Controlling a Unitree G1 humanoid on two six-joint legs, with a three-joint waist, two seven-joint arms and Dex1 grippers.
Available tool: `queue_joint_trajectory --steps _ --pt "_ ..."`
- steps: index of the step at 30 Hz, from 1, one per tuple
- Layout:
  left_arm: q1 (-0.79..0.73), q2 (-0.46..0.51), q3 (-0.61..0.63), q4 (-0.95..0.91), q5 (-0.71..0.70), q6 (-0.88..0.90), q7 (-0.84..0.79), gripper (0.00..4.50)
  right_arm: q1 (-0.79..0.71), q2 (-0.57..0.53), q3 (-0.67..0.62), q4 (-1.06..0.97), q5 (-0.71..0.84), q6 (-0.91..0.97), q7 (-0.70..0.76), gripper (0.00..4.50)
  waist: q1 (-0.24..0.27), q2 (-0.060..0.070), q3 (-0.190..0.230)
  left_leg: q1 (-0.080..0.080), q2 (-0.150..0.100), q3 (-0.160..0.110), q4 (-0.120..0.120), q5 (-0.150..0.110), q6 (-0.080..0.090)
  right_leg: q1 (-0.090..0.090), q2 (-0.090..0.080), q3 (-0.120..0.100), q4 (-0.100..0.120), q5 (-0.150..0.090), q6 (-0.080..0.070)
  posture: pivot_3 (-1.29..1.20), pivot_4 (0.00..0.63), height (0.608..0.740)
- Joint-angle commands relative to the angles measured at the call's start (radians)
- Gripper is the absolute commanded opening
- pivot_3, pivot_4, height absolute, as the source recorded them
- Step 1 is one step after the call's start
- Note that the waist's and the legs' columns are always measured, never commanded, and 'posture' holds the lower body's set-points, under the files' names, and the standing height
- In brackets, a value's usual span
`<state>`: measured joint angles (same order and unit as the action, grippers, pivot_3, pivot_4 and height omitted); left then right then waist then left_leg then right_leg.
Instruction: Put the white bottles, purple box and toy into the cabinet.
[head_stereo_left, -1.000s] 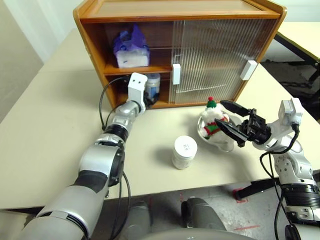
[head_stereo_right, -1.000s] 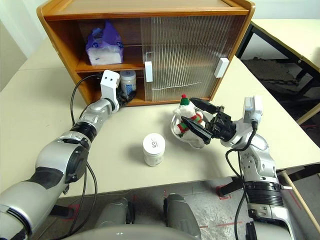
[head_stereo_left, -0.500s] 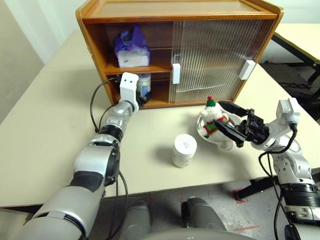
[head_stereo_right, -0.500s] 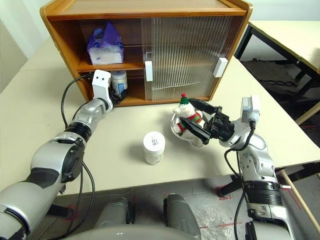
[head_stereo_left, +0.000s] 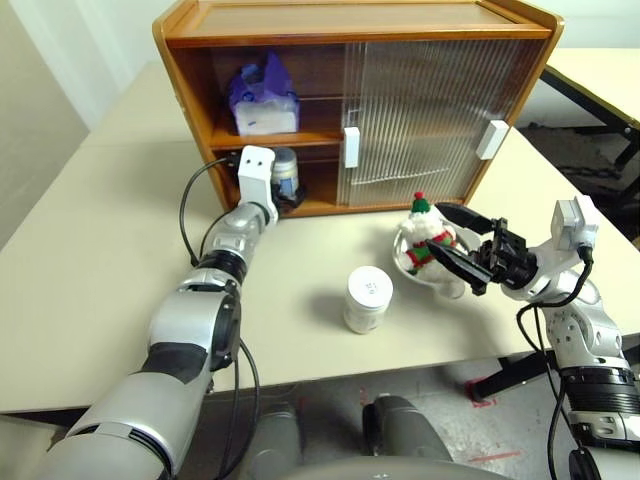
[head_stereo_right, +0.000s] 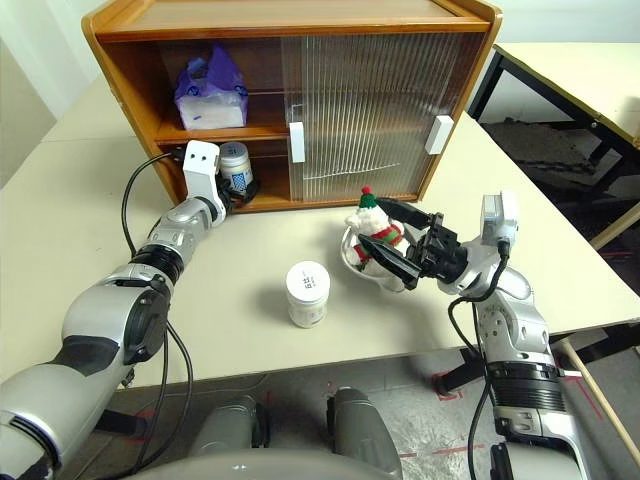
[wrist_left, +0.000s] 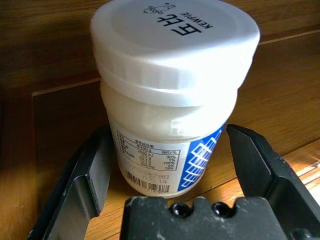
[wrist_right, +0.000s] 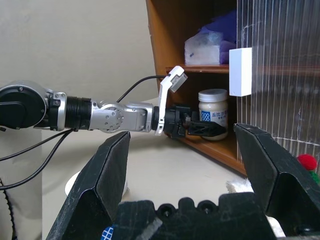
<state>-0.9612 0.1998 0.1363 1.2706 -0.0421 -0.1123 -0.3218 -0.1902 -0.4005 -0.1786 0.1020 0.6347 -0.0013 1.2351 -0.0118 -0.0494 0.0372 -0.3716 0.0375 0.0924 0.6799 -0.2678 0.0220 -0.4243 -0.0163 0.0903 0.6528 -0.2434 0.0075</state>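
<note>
We see one white bottle (wrist_left: 172, 100) upright on the cabinet's (head_stereo_left: 190, 110) lower shelf, upper left of frame, between our left claw's (wrist_left: 170, 170) parted fingers, untouched. The purple box (head_stereo_left: 262, 98) sits above. Mid-frame on the bench (head_stereo_left: 90, 250), the second white bottle (head_stereo_left: 367, 300) stands beside the toy (head_stereo_left: 422, 238); our right claw (head_stereo_left: 462, 245) gapes empty.

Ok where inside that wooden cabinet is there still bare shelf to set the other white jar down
Upper shelf: bare board between the lilac tissue pack and the ribbed sliding door's white handle. The lower shelf's opening is crowded: a white plastic jar stands there with the left gripper open around it. The second jar stands on the table.
</note>
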Motion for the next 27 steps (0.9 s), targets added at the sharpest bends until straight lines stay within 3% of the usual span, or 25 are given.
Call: queue_joint_trajectory --steps 1,18,27 --pt "0.021 0.001 0.019 -0.018 -0.021 0.018 -0.019 4.46 -0.008 0.001 0.003 0.003 0.004 0.0 0.004 4.5 0.0 0.0 0.0 0.0 0.0 0.0 0.0 0.0 0.0 0.0 0.0 0.0 0.0 0.0 0.0 0.06 0.0 0.74" --pt "0.048 0.001 0.027 -0.085 -0.047 0.029 -0.086 4.46 -0.018 0.006 0.01 0.026 -0.004 -0.009 0.019 4.5 0.001 0.0 0.0 0.0 -0.001 0.0 0.0 0.0 0.0 0.0 0.0 0.001 0.001 0.001 0.0 0.07 0.0 0.74" --pt "0.199 0.009 0.011 -0.391 -0.068 0.142 -0.127 4.46 -0.041 0.013 0.02 0.05 -0.013 -0.015 0.03 4.5 0.003 -0.001 -0.001 0.0 -0.001 0.0 0.0 0.0 0.0 0.0 0.0 0.002 0.001 0.002 -0.001 0.08 0.0 0.74"
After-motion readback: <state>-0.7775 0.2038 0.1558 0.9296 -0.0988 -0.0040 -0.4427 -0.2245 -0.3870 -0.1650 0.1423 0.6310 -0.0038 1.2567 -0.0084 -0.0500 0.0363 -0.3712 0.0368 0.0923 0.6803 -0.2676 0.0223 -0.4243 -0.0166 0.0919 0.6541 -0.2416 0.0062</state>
